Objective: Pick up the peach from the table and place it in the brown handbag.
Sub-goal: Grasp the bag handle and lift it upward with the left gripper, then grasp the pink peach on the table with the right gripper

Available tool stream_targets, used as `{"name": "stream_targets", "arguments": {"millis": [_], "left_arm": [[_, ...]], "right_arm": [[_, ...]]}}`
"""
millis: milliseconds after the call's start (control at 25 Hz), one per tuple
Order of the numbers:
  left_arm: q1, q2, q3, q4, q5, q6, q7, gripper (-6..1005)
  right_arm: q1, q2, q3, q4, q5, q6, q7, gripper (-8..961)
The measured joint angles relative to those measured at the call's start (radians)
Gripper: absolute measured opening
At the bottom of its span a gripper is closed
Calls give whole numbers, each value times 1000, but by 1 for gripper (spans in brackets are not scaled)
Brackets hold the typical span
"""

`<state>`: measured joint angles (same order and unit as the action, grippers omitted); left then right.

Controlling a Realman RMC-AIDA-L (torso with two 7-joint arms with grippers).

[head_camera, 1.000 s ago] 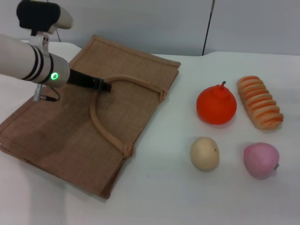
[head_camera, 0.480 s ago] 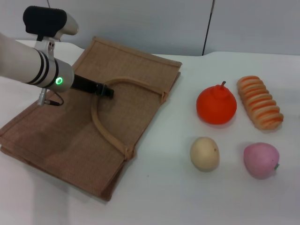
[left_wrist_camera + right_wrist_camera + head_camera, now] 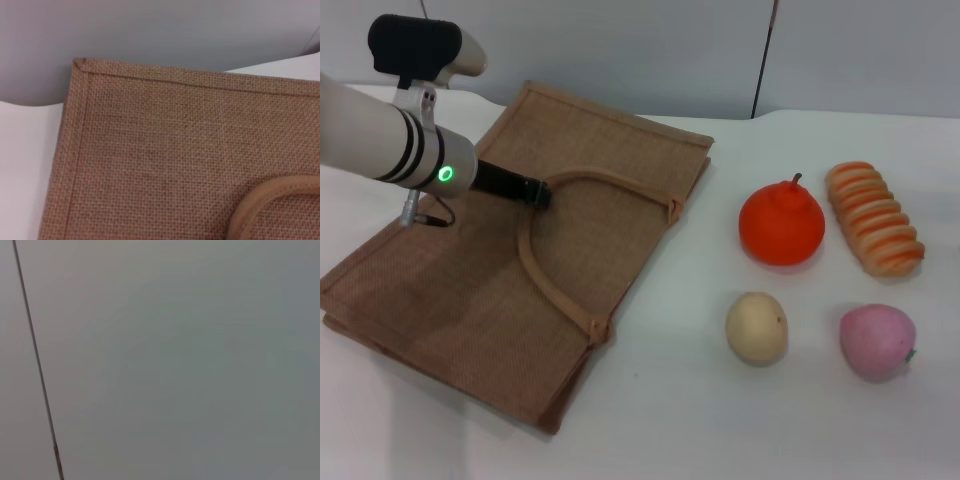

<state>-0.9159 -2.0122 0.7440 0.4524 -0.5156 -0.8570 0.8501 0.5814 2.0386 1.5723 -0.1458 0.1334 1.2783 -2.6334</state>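
Peach on table, well apart from left fingers at brown handbag handle

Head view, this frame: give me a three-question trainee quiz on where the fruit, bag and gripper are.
1. True or false: the peach lies inside the brown handbag.
2. The left gripper is at: A) the bag's handle B) the peach C) the striped bread loaf.
3. Fill in: the beige-yellow fruit lies directly in front of the ___ fruit.

Key: 1 false; 2 A; 3 orange-red.

Head camera overlooks the brown handbag; left wrist close above it.
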Motion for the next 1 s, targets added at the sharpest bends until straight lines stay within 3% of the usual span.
{"name": "stream_targets", "arguments": {"millis": [360,440,680,800,960,1000], "left_arm": [[15,-10,-10,11,-51,12,23,132],[24,-11,-10,17,-88,10,44,126],[115,-12,-11,94,-371,-60,187,123],[174,-6,-12,128,-553,-133,277,124],[246,18,-13,130,-807,-243,409,124],[266,25,-13,127,-879,-279,447,124]], "right_arm": [[-5,0,0,0,0,-1,-1,865],[-8,0,0,0,0,-1,0,865],[-22,0,-20,-2,0,22,16,864],[-25,-12,-102,-3,0,48,67,864],[-24,-41,-279,-4,-1,95,119,863],[-24,-41,-279,-4,-1,95,119,863]]}}
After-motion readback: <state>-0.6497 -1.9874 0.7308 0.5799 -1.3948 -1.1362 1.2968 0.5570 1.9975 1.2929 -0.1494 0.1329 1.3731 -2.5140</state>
